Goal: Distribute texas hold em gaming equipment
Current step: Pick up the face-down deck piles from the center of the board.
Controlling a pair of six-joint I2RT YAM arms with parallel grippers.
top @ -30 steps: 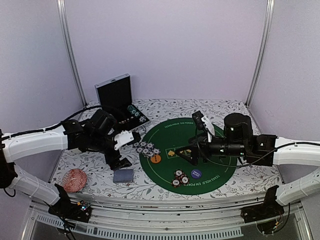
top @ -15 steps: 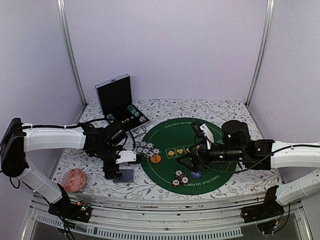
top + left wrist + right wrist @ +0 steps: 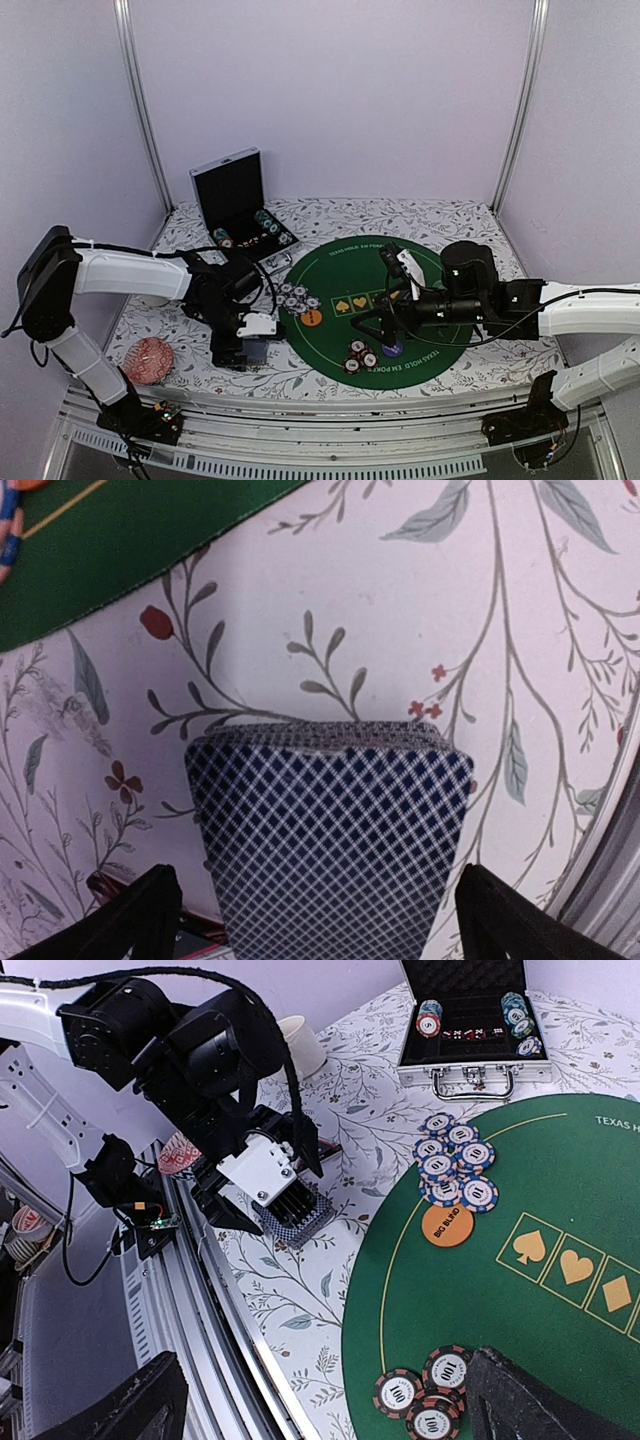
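A deck of blue-grey-backed cards lies on the floral cloth just off the green mat. My left gripper is open and low over it, one finger on each side, not touching; from above it covers most of the deck. My right gripper is open and empty, hovering over the mat's near left part. Three "100" chips lie by its right finger. Blue chips and the orange Big Blind button lie farther off. A purple button peeks out under the right gripper.
An open chip case stands at the back left. A cream mug sits near it. A red patterned round object lies at the near left. The table's metal front rail runs close beside the deck.
My left gripper has swung toward the near edge and come down over the deck, which it now straddles. My right gripper has come down slightly, over the purple button.
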